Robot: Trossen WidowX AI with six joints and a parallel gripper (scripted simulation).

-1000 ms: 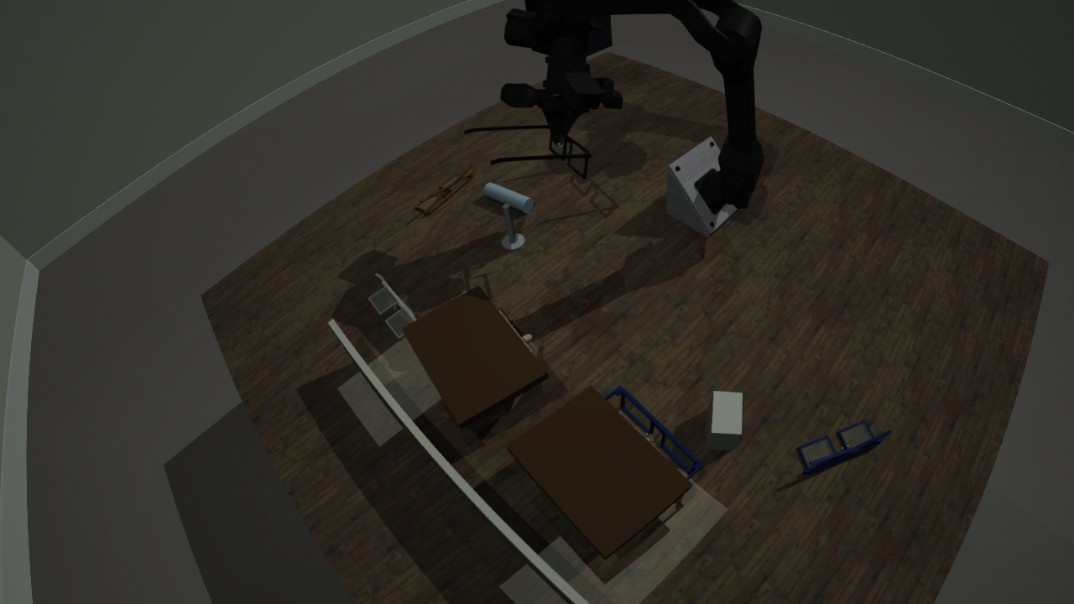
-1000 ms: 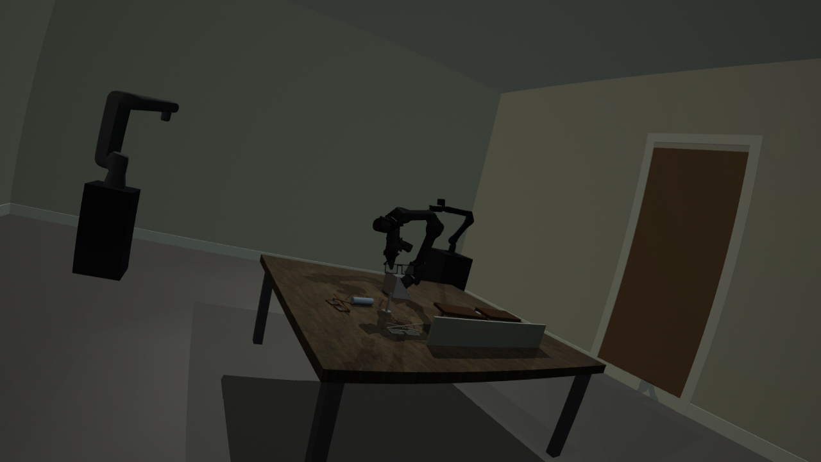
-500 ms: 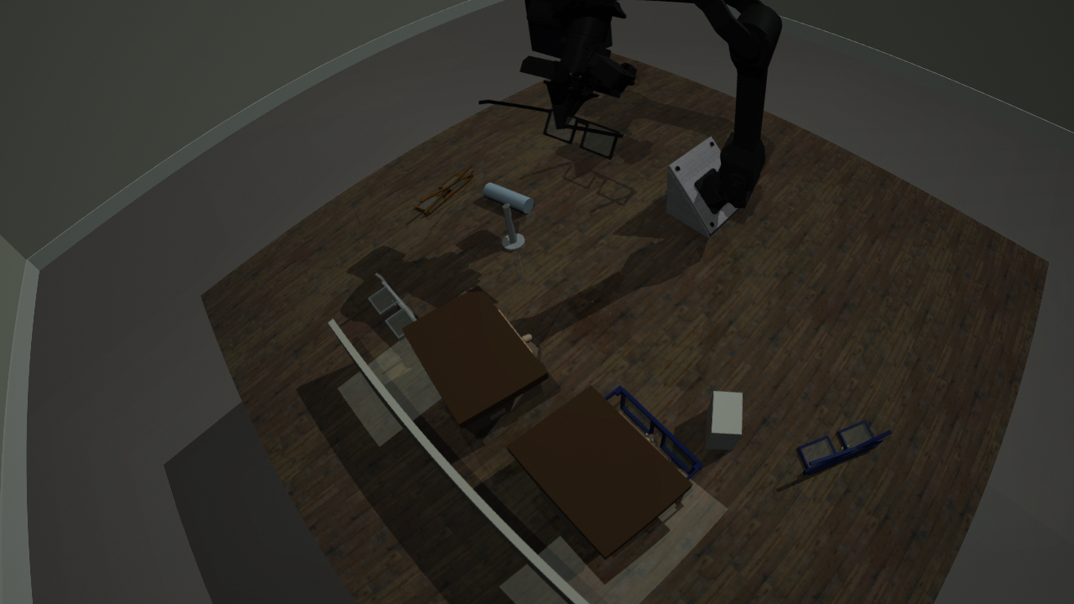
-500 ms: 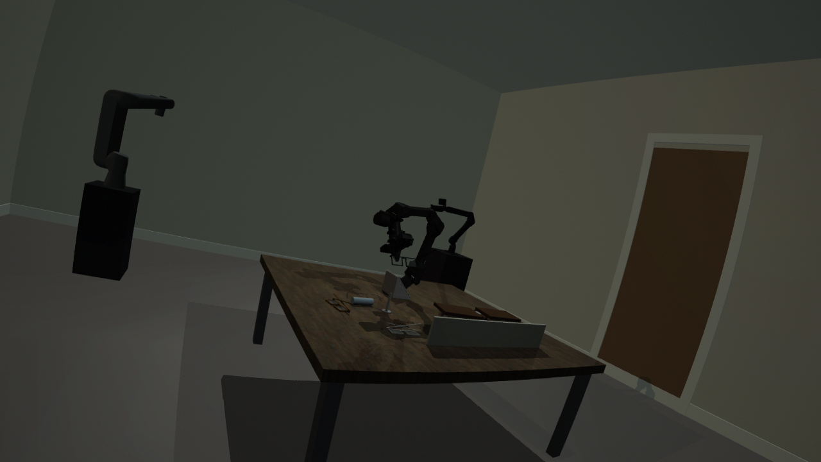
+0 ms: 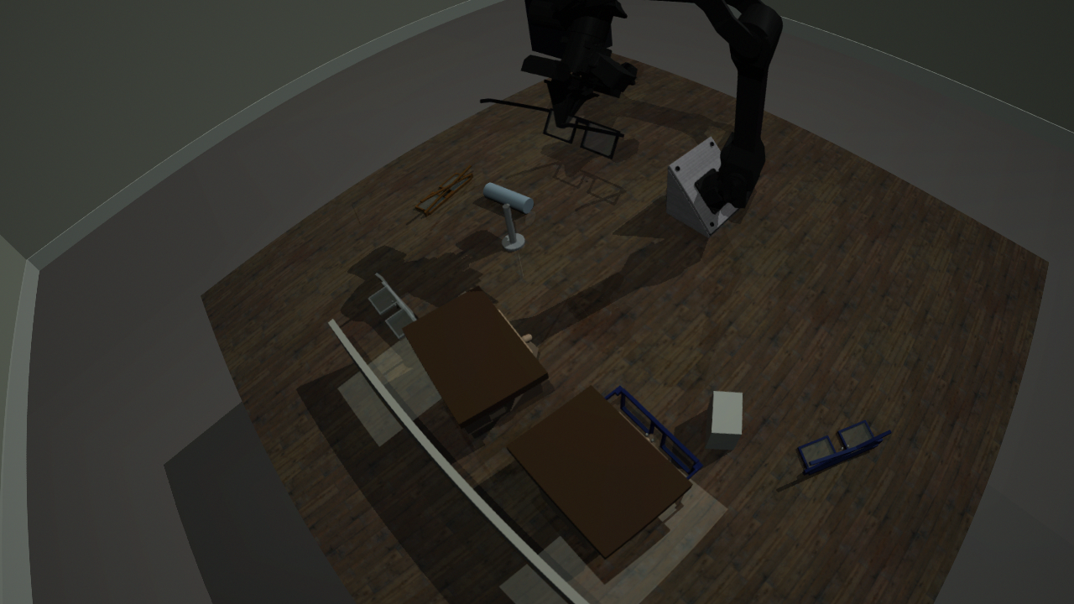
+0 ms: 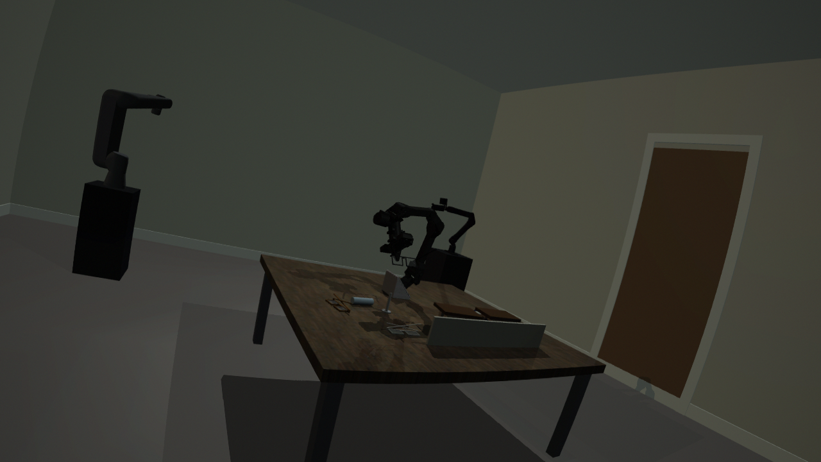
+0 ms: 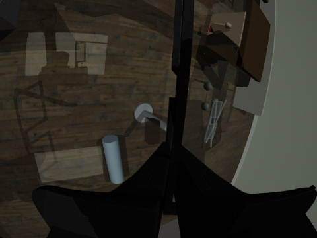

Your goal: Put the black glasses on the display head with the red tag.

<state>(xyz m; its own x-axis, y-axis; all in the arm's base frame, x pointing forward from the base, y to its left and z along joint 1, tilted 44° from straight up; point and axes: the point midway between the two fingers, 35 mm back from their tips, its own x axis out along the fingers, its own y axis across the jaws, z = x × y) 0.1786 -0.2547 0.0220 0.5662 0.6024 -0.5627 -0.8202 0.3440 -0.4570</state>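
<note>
My gripper (image 5: 563,122) (image 6: 396,256) (image 7: 170,149) is shut on the black glasses (image 5: 518,106) (image 7: 183,66), high above the table. The frame hangs below the fingers in the top view, with one temple reaching left; the wrist view shows it edge-on. The display head with the red tag (image 7: 211,29) has a pale face (image 7: 219,18) and a peg nose (image 5: 527,337) (image 7: 228,25), under a brown board (image 5: 477,352) (image 7: 255,43). It stands well away from the glasses. The other head is mostly hidden under its board (image 5: 601,469) and wears blue glasses (image 5: 695,467).
A white stand (image 5: 510,225) (image 7: 143,113) and a pale blue cylinder (image 5: 508,197) (image 7: 113,160) are near the arm. Orange glasses (image 5: 426,204), silver glasses (image 5: 398,299) and blue glasses (image 5: 848,452) lie around. A white box (image 5: 727,413) stands right of the heads; a pale wall (image 5: 450,469) (image 6: 487,333) runs behind them.
</note>
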